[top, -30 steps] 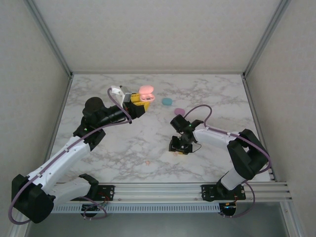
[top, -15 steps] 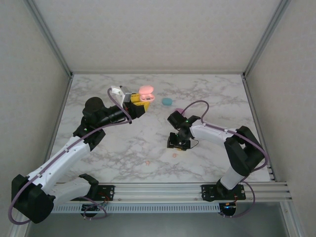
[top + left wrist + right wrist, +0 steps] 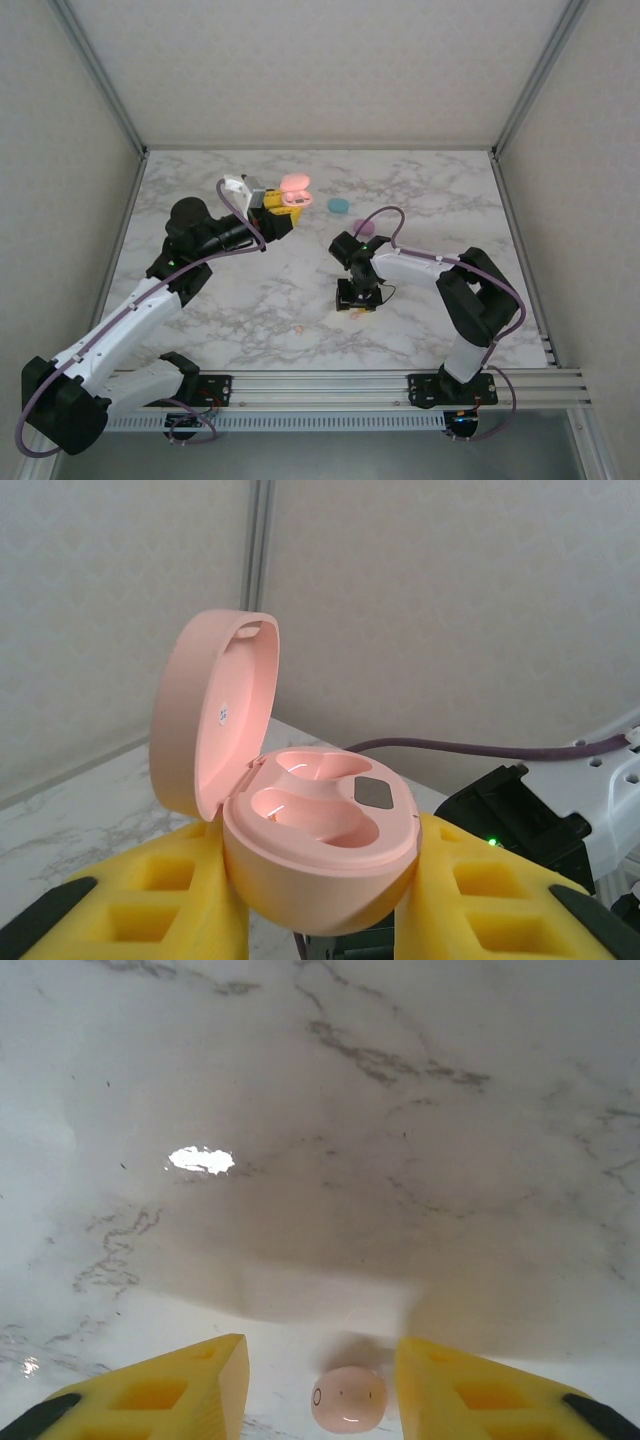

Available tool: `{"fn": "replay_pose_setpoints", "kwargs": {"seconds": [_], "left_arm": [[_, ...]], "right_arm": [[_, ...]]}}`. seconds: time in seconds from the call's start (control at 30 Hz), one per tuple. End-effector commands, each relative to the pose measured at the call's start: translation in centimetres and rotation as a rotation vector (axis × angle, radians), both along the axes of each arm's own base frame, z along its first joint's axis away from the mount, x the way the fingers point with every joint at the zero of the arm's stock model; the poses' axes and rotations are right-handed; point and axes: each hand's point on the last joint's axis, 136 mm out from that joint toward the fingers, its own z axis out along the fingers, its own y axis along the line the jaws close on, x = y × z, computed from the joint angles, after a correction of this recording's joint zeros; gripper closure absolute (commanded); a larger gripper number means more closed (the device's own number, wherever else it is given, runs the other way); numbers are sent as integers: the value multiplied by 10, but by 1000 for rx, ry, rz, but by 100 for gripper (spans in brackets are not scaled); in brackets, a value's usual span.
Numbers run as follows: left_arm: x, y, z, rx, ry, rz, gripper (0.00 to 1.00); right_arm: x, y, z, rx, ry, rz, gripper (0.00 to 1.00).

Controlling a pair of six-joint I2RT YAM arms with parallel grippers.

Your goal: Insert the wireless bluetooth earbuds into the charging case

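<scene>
My left gripper (image 3: 320,905) is shut on the pink charging case (image 3: 320,830) and holds it above the table, with a yellow finger on each side. The lid stands up and both wells are bare. From above, this case (image 3: 296,190) is at the back centre, over the left gripper (image 3: 283,207). My right gripper (image 3: 357,298) points down at the table's middle. Its fingers are open on either side of a pink earbud (image 3: 348,1400) lying on the marble, without touching it. In the wrist view the right gripper (image 3: 320,1348) has a clear gap on both sides of the bud. Another orange-pink earbud (image 3: 298,328) lies left of it, nearer the front.
A teal case (image 3: 339,205) and a purple case (image 3: 364,227) lie shut on the marble table (image 3: 250,290) behind the right arm. The purple one is partly behind the arm's cable. Frame posts and walls bound the table on three sides.
The right arm has swung a little to the left, gripper still low over the table. The left arm and the pink case have not moved.
</scene>
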Motion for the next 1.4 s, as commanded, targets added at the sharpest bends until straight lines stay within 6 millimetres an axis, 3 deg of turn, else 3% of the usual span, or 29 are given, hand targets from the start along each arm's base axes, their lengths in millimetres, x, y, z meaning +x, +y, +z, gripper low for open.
{"fn": "replay_pose_setpoints", "kwargs": {"seconds": [0.0, 0.4, 0.73, 1.37], "left_arm": [[-7, 3, 26, -28, -60, 6, 79], [-8, 0, 26, -27, -52, -2, 79], [-8, 2, 28, -26, -61, 12, 79], [-10, 20, 30, -25, -87, 109, 79]], "right_arm": [[-17, -5, 5, 1, 44, 34, 57], [-32, -6, 9, -7, 90, 59, 57], [-24, -4, 28, -27, 35, 157, 58], [-18, 0, 9, -148, 84, 410, 65]]}}
